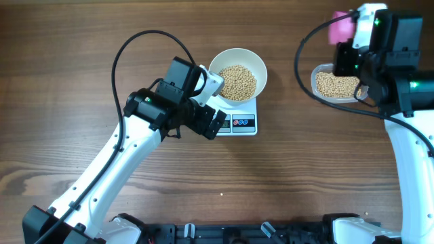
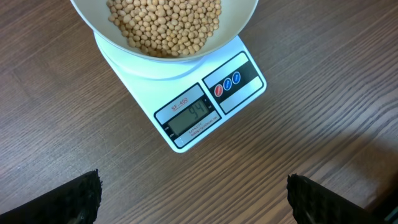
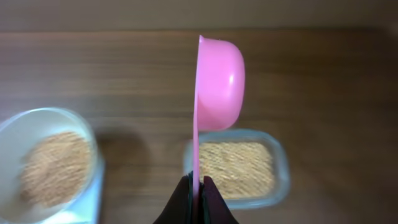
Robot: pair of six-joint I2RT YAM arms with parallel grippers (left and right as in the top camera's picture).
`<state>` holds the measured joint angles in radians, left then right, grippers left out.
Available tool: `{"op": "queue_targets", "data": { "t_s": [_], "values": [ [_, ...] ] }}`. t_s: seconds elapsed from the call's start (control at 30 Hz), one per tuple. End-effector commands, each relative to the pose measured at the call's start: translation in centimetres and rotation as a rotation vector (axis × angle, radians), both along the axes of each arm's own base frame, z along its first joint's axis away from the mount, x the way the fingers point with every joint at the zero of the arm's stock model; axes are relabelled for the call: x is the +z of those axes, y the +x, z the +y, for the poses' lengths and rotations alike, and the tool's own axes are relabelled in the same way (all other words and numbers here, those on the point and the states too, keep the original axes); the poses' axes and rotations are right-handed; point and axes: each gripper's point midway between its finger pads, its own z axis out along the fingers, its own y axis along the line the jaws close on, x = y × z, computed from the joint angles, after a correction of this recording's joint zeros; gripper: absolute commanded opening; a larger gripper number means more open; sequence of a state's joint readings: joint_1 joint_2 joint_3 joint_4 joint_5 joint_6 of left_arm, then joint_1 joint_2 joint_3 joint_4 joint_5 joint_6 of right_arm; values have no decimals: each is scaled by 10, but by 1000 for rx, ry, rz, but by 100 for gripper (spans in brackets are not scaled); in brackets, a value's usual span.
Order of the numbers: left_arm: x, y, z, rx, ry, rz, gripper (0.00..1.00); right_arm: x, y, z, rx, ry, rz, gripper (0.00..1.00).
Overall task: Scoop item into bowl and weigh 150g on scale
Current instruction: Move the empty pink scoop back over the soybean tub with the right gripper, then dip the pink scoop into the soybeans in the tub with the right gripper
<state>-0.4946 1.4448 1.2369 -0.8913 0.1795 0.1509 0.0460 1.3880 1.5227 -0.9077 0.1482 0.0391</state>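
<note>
Overhead, you have the white bowl (image 1: 224,59) sitting on the scale (image 1: 241,124) near the middle of the wooden table (image 1: 68,54), with a mound of beans (image 1: 237,83) inside it. Your left arm reaches in from the lower left and hangs over the table just left of the scale, close to the bowl's rim. Its jaws stand wide and hold nothing. In the left wrist view only the two dark pads (image 2: 68,199) show at the bottom corners, well apart, with bare wood between them.

That same view looks down on the scale (image 2: 146,84), the bowl (image 2: 244,22) and the beans (image 2: 165,25). The grey display (image 2: 189,116) appears to read 94, and beside it you can see a dark panel (image 2: 227,84) with one red and two blue round buttons.

Your right arm is over the far right of the table, above the clear tub (image 1: 317,73), which holds more beans (image 1: 337,85). Its jaws are clamped on the thin handle of the pink scoop (image 3: 217,81). The scoop is seen edge-on, its cup bulging to one side, raised above the tub (image 3: 280,180); you cannot tell whether anything is in it. The bowl (image 3: 18,130) shows blurred at the left of the right wrist view.
</note>
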Motion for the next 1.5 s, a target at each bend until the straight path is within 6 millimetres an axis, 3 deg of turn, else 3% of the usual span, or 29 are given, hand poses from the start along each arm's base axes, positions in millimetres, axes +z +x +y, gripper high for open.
{"op": "queue_targets", "data": {
  "t_s": [0.0,0.3,0.57,1.03,1.47],
  "values": [
    [12,3,2,16,-15,-30,100,-2,-5,-38,-197,-124,29,4],
    [12,3,2,16,-15,-30,100,-68,-7,-32,-150,-174,288,4],
    [12,3,2,17,-15,-30,100,-104,-17,-35,-74,-266,476,4],
    [12,3,2,16,-15,-30,100,-126,-15,-61,24,-542,645,4],
    [12,3,2,17,-15,-30,100,-140,-9,-54,68,-520,665,4]
  ]
}}
